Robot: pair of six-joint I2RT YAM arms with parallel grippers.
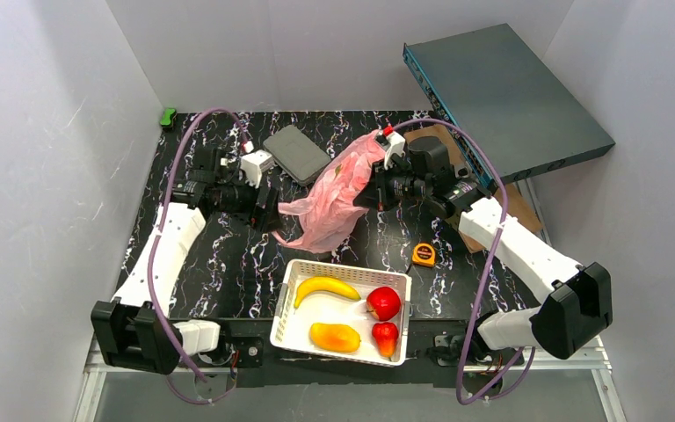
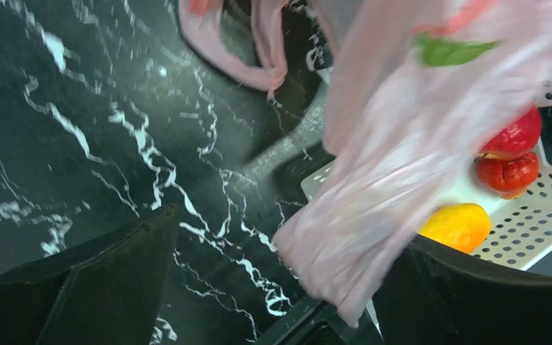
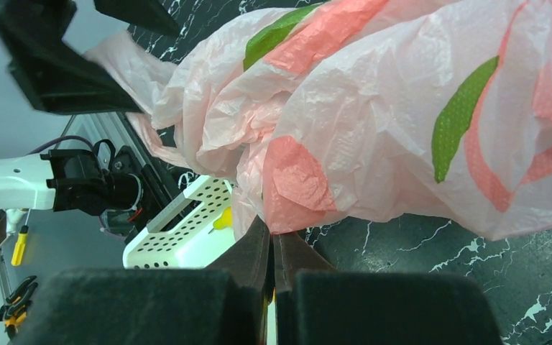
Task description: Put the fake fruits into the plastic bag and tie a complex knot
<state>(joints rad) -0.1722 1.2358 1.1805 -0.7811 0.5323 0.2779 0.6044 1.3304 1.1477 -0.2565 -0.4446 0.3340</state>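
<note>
The pink plastic bag hangs crumpled above the middle of the table. My right gripper is shut, pinching a fold of the bag at its tips; from above it is at the bag's right side. My left gripper stands open at the bag's left. A flap of the bag hangs loose between its spread fingers, ungripped. The banana, mango, apple and small red pointed fruit lie in the white basket. No knot is in view.
A yellow-orange tape measure lies right of the bag. A grey pouch sits behind it. A large dark flat box leans at the back right, and a small green item lies at the back left corner.
</note>
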